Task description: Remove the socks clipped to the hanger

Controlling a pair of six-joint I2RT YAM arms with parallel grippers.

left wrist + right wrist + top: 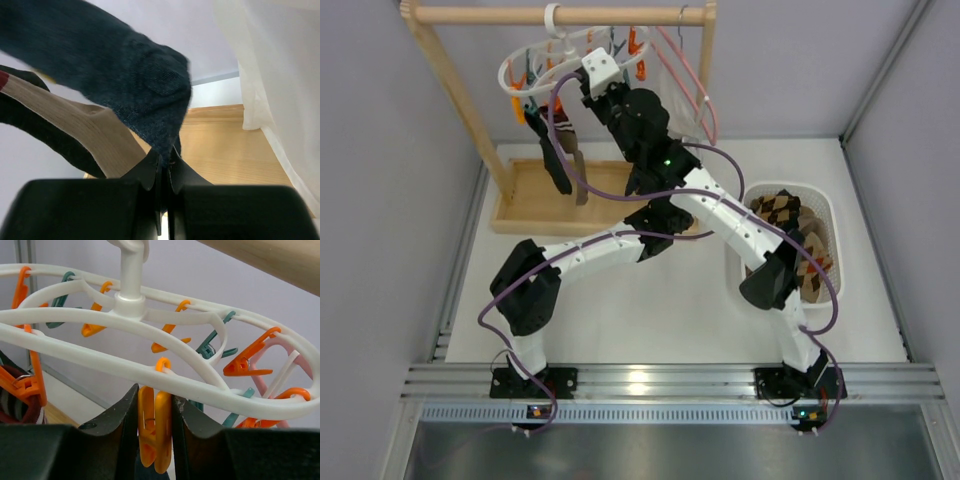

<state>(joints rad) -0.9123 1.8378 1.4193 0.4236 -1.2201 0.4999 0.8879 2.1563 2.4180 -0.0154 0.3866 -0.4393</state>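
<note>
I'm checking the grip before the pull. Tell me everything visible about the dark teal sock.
The dark teal sock is soft knit with a ribbed patch, hanging slantwise from upper left. Its lowest tip is pinched in the shut left gripper. It overlaps a tan ribbed sock, above the wooden tray.

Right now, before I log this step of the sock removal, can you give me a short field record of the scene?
left pincer: shut on the toe of the dark teal knit sock
right pincer: shut on an orange plastic clothespin hanging from the white plastic oval ring hanger
beside the teal sock: tan ribbed sock, hanging
white plastic basket: holds brown argyle socks
</note>
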